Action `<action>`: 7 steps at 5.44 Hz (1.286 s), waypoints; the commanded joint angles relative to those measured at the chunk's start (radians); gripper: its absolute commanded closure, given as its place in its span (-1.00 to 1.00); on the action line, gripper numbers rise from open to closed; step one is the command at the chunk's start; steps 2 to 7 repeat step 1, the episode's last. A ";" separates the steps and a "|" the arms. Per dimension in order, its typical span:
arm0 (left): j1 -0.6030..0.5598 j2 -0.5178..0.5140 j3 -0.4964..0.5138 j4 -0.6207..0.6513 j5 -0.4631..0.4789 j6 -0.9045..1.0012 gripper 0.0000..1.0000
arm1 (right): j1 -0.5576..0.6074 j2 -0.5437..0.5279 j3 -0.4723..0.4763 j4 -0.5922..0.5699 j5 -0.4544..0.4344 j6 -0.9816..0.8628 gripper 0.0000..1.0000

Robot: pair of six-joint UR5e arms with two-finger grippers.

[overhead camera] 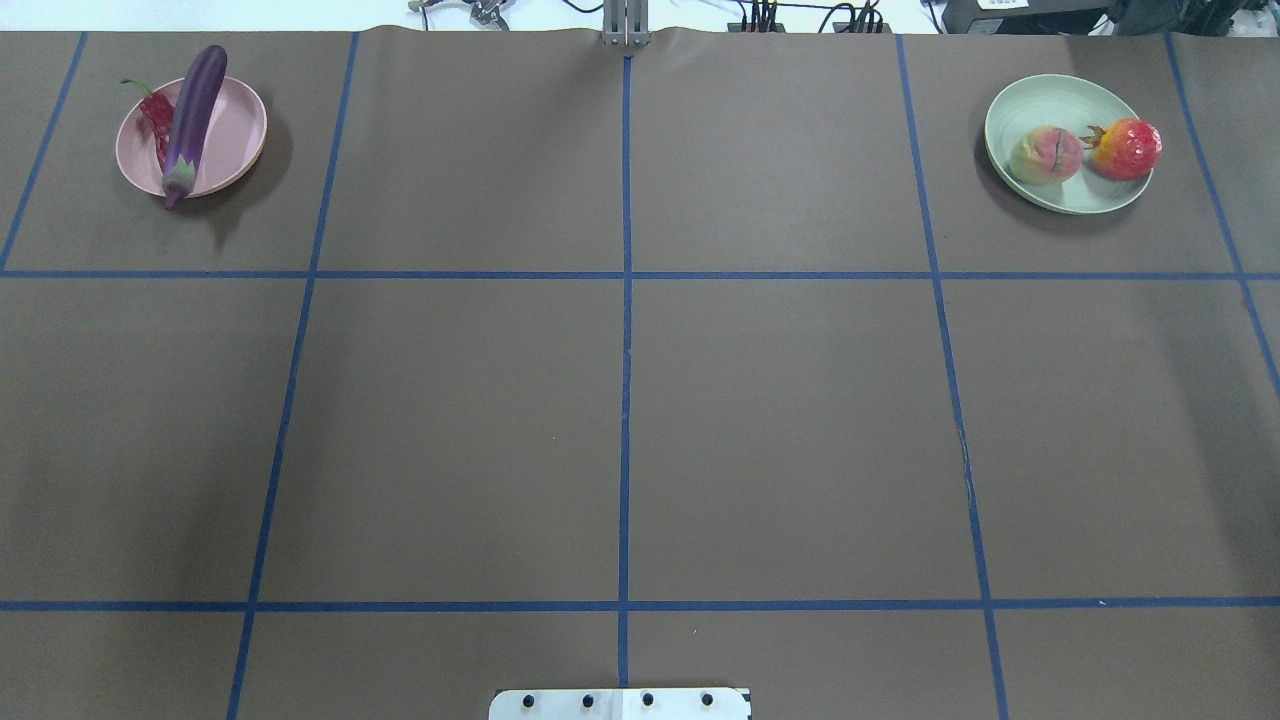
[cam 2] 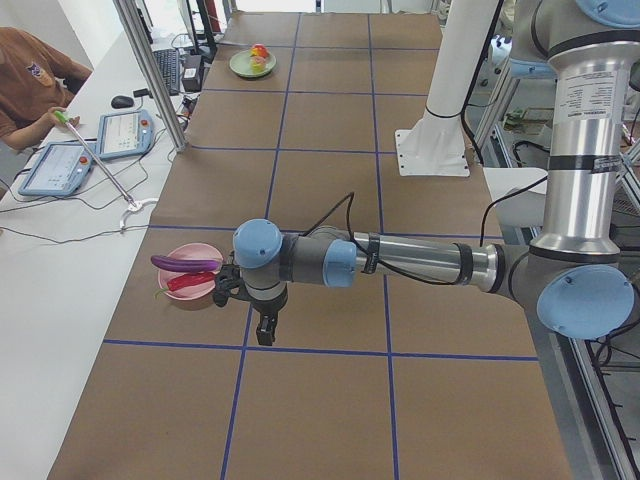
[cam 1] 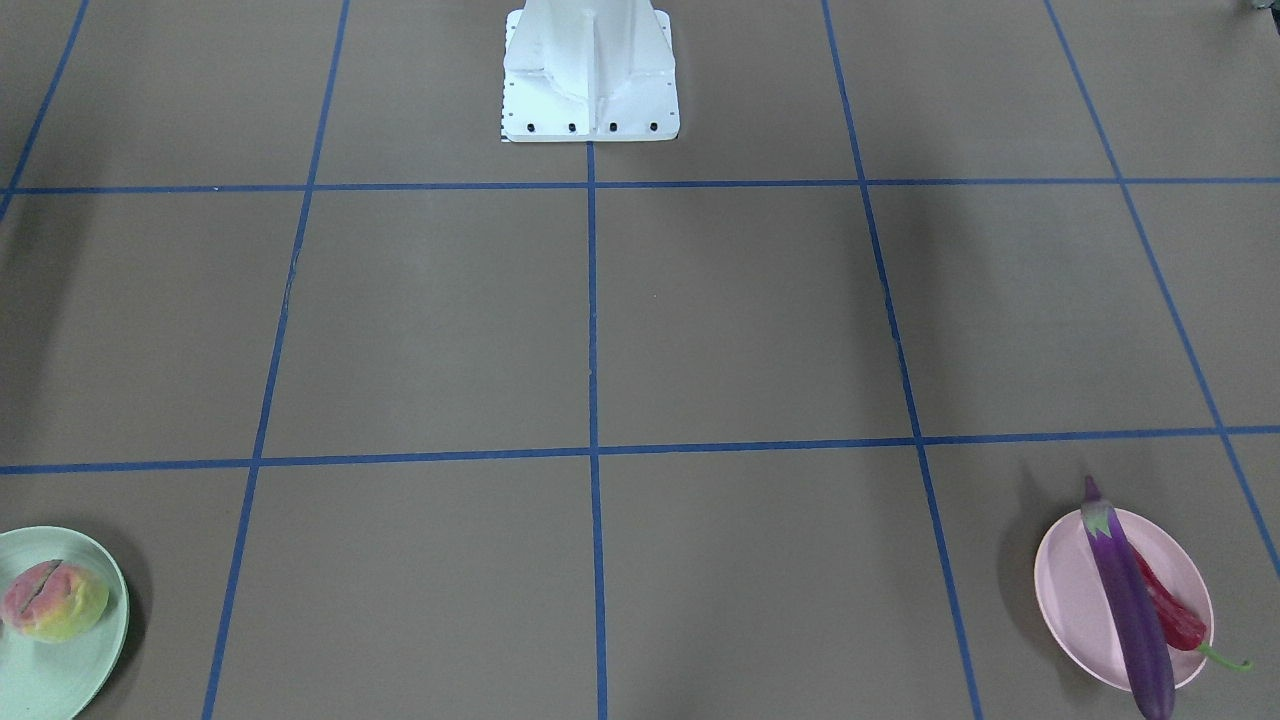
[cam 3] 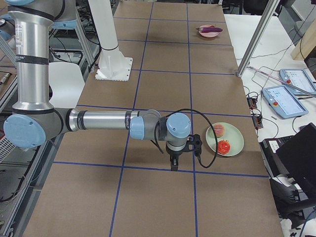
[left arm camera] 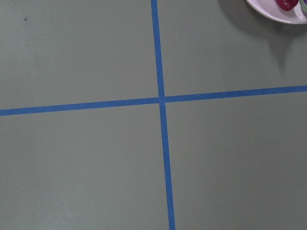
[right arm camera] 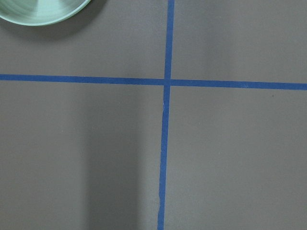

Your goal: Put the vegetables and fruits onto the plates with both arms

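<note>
The long, slim, glossy purple eggplant (overhead camera: 193, 110) lies across the shallow round pale pink plate (overhead camera: 235, 130), with both ends reaching past the rim. The shorter wrinkled red chili pepper (overhead camera: 157, 115) lies on the same plate against the eggplant, on the side away from the desk's middle. Its green stem pokes out over the edge.

This plate sits at the far corner of the desk on the robot's left. At the far corner on its right is the matching pale mint green plate (overhead camera: 1040, 95). It carries the round pink-yellow-green peach (overhead camera: 1046, 155), cleft upward, and the round red-orange mottled pomegranate (overhead camera: 1127, 148). The two sit side by side, and the pomegranate's small crown points toward the peach.

The left tool (cam 2: 265, 330) hangs point-down above a crossing of blue tape lines near the pink plate, at the end of the outstretched grey-silver left arm (cam 2: 400, 262). I cannot tell whether it is wide or narrow, and nothing is seen in it. The right tool (cam 3: 174, 163) hangs likewise above a tape crossing near the green plate, on the right arm (cam 3: 103, 121). Its state cannot be told either.

The brown paper-covered desk (overhead camera: 780, 430) is marked by a blue tape grid. The white fixed base (cam 1: 590, 70) stands at the robot's edge. A person in an orange shirt (cam 2: 30, 80) sits at a side bench by two tablets (cam 2: 60, 168).
</note>
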State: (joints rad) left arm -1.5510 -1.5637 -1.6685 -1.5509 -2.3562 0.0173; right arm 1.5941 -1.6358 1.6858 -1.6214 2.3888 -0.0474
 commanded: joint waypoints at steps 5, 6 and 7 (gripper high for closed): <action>0.000 0.002 0.001 0.000 0.000 0.000 -1.00 | 0.001 0.002 0.000 0.002 0.001 0.004 -0.99; 0.000 0.002 0.001 0.000 0.000 0.000 -1.00 | 0.001 0.002 0.000 0.002 0.001 0.004 -0.99; 0.000 0.002 0.001 0.000 0.000 0.000 -1.00 | 0.001 0.002 0.000 0.002 0.001 0.004 -0.99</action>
